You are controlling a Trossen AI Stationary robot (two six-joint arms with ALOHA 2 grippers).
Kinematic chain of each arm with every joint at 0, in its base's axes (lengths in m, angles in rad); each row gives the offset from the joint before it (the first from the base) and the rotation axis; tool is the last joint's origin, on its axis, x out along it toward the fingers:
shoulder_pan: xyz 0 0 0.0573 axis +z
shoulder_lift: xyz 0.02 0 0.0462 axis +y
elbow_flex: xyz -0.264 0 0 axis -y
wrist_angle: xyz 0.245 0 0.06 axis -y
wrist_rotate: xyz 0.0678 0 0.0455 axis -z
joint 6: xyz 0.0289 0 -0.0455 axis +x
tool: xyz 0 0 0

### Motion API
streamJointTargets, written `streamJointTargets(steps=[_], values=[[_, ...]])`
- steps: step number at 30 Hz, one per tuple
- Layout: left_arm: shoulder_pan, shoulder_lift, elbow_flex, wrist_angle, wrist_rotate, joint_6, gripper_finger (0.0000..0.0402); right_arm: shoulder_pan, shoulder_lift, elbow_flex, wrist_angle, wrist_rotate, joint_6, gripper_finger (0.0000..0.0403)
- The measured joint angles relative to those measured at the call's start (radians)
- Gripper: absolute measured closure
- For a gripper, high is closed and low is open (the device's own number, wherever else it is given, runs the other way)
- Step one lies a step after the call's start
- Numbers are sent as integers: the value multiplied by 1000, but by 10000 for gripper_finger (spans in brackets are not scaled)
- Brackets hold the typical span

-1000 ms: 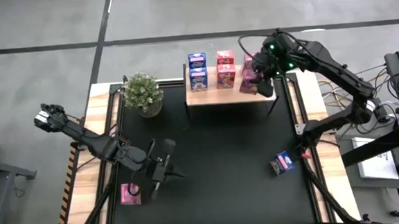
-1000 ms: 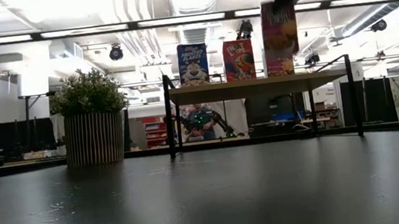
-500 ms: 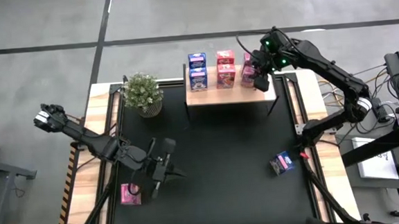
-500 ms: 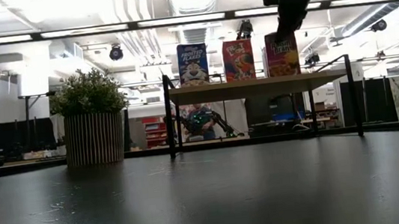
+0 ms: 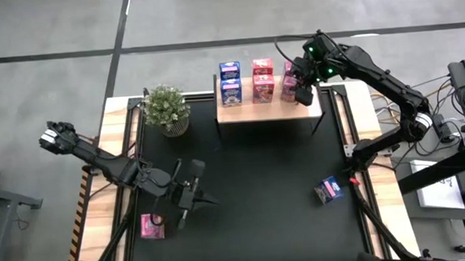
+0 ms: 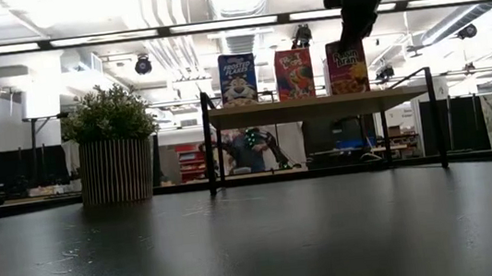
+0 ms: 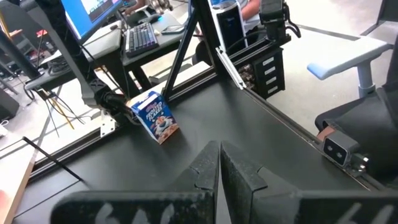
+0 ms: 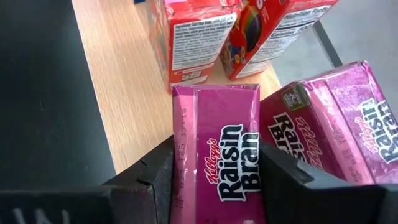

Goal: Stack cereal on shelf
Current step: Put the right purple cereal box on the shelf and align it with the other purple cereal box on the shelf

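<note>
Only in the wrist view: right hand (image 8: 214,180) clamped around Raisin Bran box (image 8: 214,134), second one (image 8: 329,118) behind.

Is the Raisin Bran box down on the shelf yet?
Yes: the Raisin Bran box stands upright on the shelf, right gripper around it.

Two dark, jointed arms are showing black cabling; the right arm (image 5: 374,69) is glowing with small green lights near its wrist.
</note>
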Motion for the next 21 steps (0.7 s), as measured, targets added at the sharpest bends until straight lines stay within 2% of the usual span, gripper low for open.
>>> streamJointTargets(steps=[5, 15, 21], values=[[0, 0, 1, 0, 0, 1, 402, 0, 2, 0, 0, 1, 37, 238], [0, 0, 1, 1, 0, 1, 402, 0, 0, 3, -1, 1, 64, 177], [0, -1, 2, 2, 0, -2, 402, 0, -2, 59, -8, 1, 77, 156]])
